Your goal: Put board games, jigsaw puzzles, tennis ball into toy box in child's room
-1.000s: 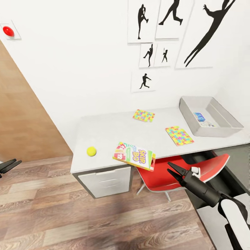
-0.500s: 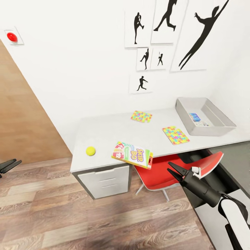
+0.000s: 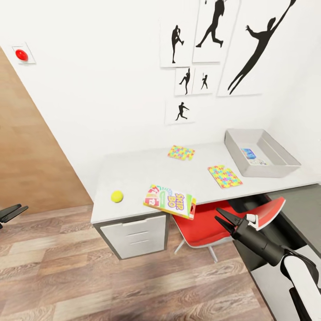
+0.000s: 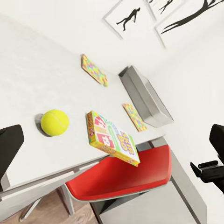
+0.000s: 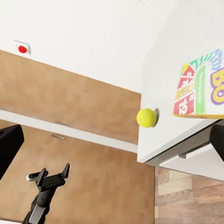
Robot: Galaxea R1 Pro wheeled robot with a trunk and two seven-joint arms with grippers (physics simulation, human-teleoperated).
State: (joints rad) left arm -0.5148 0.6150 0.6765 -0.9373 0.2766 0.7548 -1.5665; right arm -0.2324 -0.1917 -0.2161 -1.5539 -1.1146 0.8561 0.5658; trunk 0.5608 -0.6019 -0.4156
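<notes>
Board game: flat colourful card box (image 3: 170,201) overhanging pale table's (image 3: 138,167) front edge, long axis along it.
Ball: yellow-green tennis ball (image 3: 117,196), front-left corner.
Right gripper (image 3: 221,218): jaws apart.
Left gripper (image 3: 18,209): jaws apart.

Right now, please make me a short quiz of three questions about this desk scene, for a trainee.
1. True or false: the toy box already holds a blue board game.
2. How many jigsaw puzzles lie on the table?
3. Which item overhangs the table's front edge above the red chair? A tennis ball; B Skip-Bo box; C toy box.

Key
1. True.
2. Two: one nearer the wall, one nearer the toy box.
3. B. The right pincer hangs open near it, apart.
</notes>
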